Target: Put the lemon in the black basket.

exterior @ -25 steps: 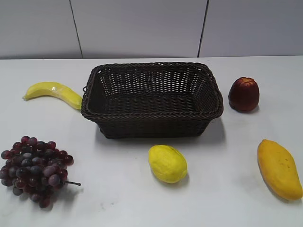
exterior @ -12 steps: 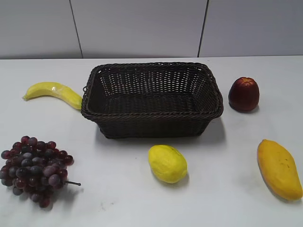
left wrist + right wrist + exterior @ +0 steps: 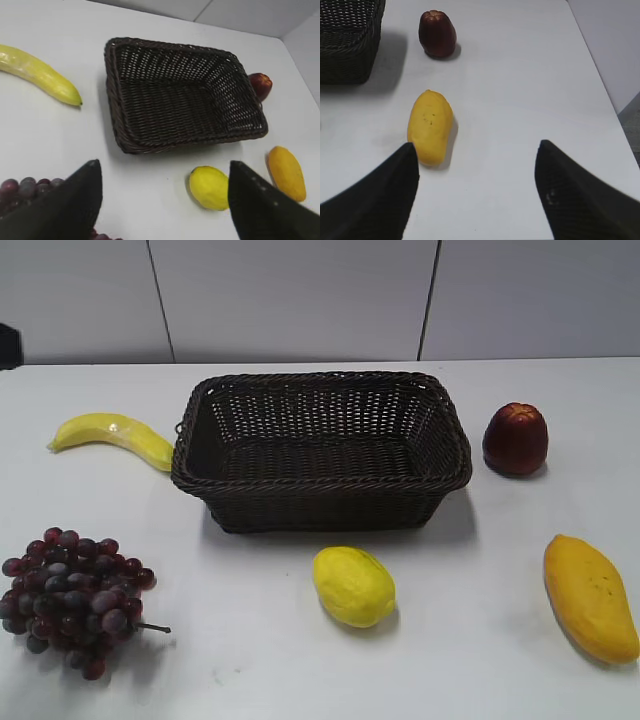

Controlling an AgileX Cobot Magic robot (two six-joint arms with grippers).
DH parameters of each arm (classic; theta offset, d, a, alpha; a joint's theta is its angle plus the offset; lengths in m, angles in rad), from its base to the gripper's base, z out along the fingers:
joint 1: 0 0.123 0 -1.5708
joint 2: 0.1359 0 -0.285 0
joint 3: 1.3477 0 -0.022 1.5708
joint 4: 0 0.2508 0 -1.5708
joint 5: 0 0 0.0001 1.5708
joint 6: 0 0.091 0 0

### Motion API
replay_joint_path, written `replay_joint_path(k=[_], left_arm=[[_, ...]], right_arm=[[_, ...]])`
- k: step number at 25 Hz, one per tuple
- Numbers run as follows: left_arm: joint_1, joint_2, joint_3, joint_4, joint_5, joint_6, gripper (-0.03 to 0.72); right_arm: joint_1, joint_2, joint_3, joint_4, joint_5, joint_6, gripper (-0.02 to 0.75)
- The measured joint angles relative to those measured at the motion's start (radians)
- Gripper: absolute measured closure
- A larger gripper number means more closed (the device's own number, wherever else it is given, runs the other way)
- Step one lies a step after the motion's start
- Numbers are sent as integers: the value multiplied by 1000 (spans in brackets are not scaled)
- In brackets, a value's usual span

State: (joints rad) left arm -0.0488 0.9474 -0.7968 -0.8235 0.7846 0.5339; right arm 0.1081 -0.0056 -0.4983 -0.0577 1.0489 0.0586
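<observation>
The lemon (image 3: 354,586) lies on the white table just in front of the black basket (image 3: 320,480), which holds nothing. In the left wrist view the lemon (image 3: 209,187) sits below the basket's (image 3: 120,125) near rim, close to the right finger of my open, empty left gripper (image 3: 162,172), which hovers high above the table. My right gripper (image 3: 476,150) is open and empty, over bare table beside the mango. Neither gripper shows in the exterior view, apart from a dark shape at its left edge.
A banana (image 3: 112,435) lies left of the basket and a bunch of dark grapes (image 3: 72,595) at the front left. A dark red fruit (image 3: 515,439) stands right of the basket. A mango (image 3: 588,595) lies at the front right; it also shows in the right wrist view (image 3: 430,126).
A dark shape has come into the exterior view at its far left edge. The fruits and the basket have not moved.
</observation>
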Motion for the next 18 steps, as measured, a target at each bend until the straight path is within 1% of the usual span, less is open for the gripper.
replay_joint_path(k=[1,3,5,8,11,13,14,16,18], left_arm=[[-25,36,-15,-2,-1,6,95],[-104,95,-44,-5,-15,9,97],[-193,151,-61,-7,-48,0,97],[-347,236,-72,-2,-127,-38,97],[-499,321,-72,25,-198,-93,97],[-574,381,-72,46,-236,-126,97],[-608,415,-72,54,-249,-142,97],[-654,478,-72,67,-269,-173,97],[-674,549,-72,70,-278,-212,97]], right_arm=[[0,0,0,0,0,0,148],[0,0,0,0,0,0,148],[-1,0,0,0,0,0,148],[-1,0,0,0,0,0,148],[-1,0,0,0,0,0,148],[-1,0,0,0,0,0,148],[-1,0,0,0,0,0,148],[-1,0,0,0,0,0,148],[-1,0,0,0,0,0,148]])
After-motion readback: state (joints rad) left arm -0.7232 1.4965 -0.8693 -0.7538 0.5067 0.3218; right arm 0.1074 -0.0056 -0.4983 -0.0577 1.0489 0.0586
